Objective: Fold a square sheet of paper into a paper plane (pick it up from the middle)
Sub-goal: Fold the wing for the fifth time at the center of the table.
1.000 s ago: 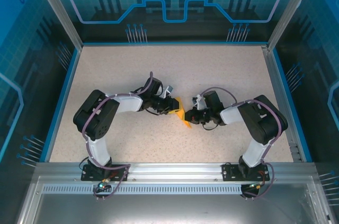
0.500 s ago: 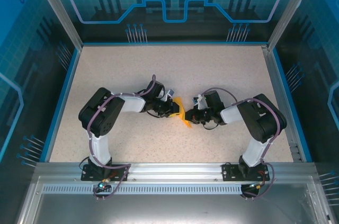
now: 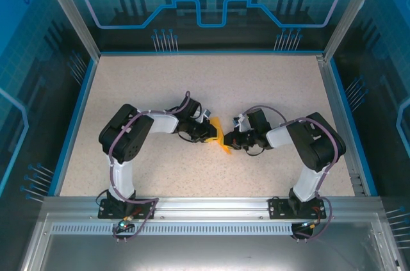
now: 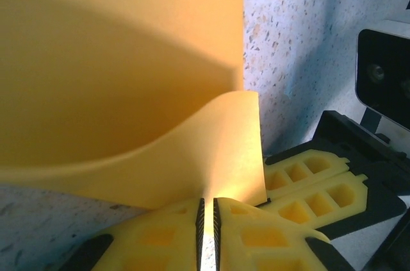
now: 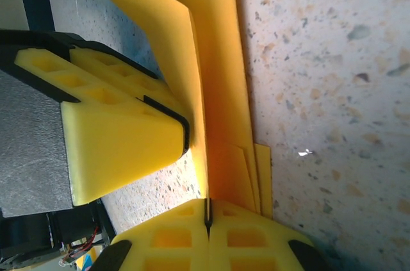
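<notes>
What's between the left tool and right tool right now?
The folded sheet of paper, pinched by right tool; clearest in top view.

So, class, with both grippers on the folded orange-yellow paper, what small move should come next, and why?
Probably the left gripper should close on its flap, carry it across and press it flat. Its jaws are slightly open at a curled, raised flap of the paper sheet, not yet creased, while the right gripper pinches the stacked layers near the table, likely anchoring them.
</notes>
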Robot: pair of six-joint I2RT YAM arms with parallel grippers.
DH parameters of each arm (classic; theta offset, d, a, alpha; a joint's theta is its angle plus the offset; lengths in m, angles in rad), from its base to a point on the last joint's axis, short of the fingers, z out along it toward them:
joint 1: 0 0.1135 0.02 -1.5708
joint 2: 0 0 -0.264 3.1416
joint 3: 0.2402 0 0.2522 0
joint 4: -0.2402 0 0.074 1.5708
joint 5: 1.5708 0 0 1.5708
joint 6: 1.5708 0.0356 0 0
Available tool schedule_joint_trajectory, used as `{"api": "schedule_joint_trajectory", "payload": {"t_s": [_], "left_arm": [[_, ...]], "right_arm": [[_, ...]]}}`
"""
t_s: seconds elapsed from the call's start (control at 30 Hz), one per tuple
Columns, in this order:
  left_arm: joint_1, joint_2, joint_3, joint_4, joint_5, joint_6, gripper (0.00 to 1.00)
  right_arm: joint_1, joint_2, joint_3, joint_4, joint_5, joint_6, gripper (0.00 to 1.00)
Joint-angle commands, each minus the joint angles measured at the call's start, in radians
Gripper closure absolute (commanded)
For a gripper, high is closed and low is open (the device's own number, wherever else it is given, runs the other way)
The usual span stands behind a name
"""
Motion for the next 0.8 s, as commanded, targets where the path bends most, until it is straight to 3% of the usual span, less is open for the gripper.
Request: {"api": "schedule_joint_trajectory", "payload": {"t_s": [0.0,0.37,0.77], "left_arm": [[-0.005,0.032,0.025,-0.118,-0.077,0.014,0.84],[-0.004,0.040,0.038,-0.185,-0.103,0.013,0.84],[-0.005,0.034,0.037,-0.186,-0.101,0.010,0.85]], "right_arm": [[-0.006,-0.006,0.012,-0.110,0.038,-0.040,0.94],[-0.003,-0.136,0.008,-0.255,0.016,-0.094,0.85],[0.019,-0.051,0.024,-0.297,0.019,-0.124,0.92]]}}
